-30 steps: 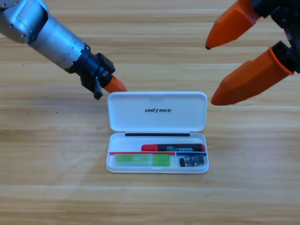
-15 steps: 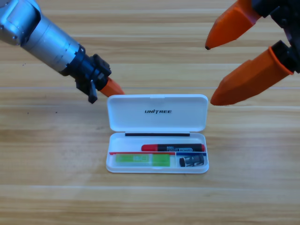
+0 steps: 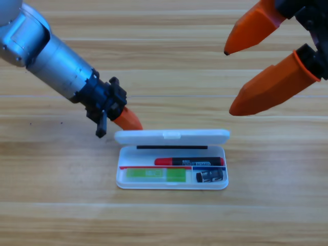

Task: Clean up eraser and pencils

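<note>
The left gripper point(image 3: 125, 119) sits left of centre in the frame, its grey arm coming down from the upper left corner. Only one orange jaw shows clearly, its tip touching the upper left corner of the lid point(image 3: 171, 136) of the white case point(image 3: 171, 183); whether the jaws are apart or together cannot be told. The lid stands tilted up on its hinge, seen nearly edge-on as a thin white band above the tray.

The right gripper point(image 3: 228, 82) fills the upper right corner, large and partly cut off, its two orange jaws spread wide apart and holding nothing, well clear of the case.

The case lies on the wooden bench point(image 3: 61, 205) in the lower middle of the frame. Inside it, the red-capped pencil point(image 3: 188, 162) lies lengthwise in the upper compartment. Below it, the light green pencil point(image 3: 156, 175) lies in the lower left compartment, and the eraser point(image 3: 210, 176) rests in the small lower right compartment, just beside the green pencil's end with a divider between them
</note>
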### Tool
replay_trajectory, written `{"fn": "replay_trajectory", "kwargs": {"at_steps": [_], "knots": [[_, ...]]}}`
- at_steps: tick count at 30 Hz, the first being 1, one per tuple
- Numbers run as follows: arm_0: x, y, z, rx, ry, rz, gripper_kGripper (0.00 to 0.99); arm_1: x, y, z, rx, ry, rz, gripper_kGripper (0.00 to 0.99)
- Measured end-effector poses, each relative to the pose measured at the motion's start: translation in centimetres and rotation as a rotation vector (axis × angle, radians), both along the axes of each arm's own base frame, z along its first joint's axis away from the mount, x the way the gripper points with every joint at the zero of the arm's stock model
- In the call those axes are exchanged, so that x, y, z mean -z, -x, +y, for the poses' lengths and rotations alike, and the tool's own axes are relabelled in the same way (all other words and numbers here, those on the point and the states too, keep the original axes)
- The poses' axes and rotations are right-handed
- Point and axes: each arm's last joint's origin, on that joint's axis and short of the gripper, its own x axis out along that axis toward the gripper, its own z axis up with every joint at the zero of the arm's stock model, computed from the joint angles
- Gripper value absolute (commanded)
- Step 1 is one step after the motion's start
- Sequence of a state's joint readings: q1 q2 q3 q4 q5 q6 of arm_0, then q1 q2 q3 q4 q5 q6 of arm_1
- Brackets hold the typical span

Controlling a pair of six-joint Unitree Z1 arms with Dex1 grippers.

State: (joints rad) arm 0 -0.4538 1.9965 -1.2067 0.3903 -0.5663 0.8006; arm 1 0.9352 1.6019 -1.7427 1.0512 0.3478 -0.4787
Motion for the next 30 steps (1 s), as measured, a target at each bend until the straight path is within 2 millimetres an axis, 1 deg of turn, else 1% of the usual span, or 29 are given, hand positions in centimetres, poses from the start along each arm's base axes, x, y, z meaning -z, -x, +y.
{"fn": "replay_trajectory", "kwargs": {"at_steps": [10, 30], "knots": [[1.4, 1.5, -0.9, 0.049, -0.034, -0.032, 0.0, 0.0, 0.1, 0.0, -0.014, -0.011, 0.014, 0.917], [2.0, 3.1, -2.4, 0.107, -0.055, -0.034, 0.0, -0.1, 0.1, 0.1, -0.017, -0.017, 0.026, 0.917]]}}
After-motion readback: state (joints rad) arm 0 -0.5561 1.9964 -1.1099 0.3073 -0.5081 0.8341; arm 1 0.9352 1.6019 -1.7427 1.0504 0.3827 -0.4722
